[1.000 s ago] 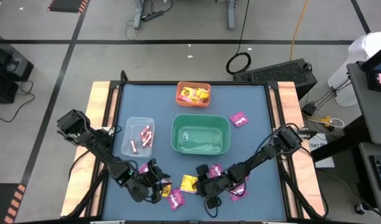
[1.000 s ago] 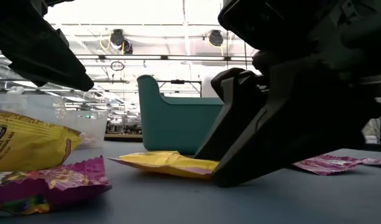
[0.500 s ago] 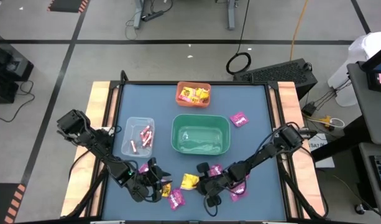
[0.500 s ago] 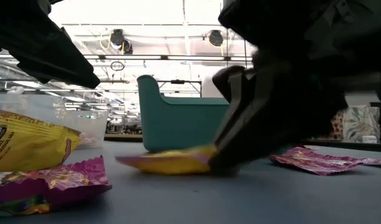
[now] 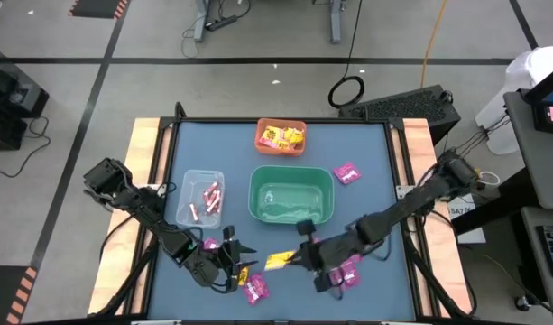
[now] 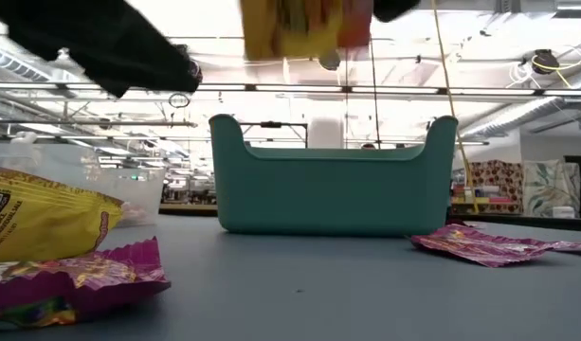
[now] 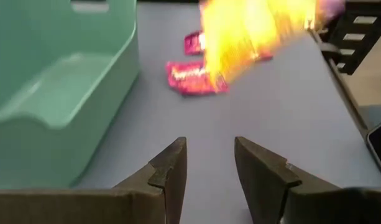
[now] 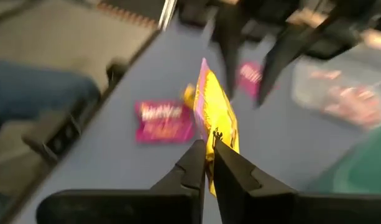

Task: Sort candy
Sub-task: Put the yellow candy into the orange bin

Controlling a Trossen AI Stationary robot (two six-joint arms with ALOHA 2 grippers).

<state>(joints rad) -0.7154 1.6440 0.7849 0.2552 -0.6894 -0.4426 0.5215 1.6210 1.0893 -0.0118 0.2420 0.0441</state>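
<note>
I've got the right gripper (image 5: 299,259) pinched shut on a yellow packet (image 5: 278,261), lifted clear of the table; in the right wrist view the fingers (image 8: 191,169) clamp one edge and the packet (image 8: 216,124) stands out ahead of them, long axis in line with the fingers. Key relation for my next move, as I judge it: the orange bin (image 5: 281,137) with yellow and magenta pieces already in it sits at the far edge, beyond the green bin (image 5: 291,195), so the carry goes forward over or around the green bin, which is just ahead of the gripper. The right arm is plainly the one to do it. The left gripper (image 5: 232,257) hovers near the front edge, jaws apart with nothing between them, pointing across at the held packet (image 7: 252,34). Loose pieces close by: a yellow packet (image 6: 39,223) and a magenta packet (image 5: 256,288) by the left gripper, magenta packets (image 5: 348,271) under the right arm, another magenta one (image 5: 346,173) right of the green bin. The clear bin (image 5: 200,199) holds the pink sticks. The surface is a flat blue mat (image 5: 366,144). Beyond it: lab floor, cables, a bright ceiling in the low view, and a person's leg near the table edge in the right wrist view.
</note>
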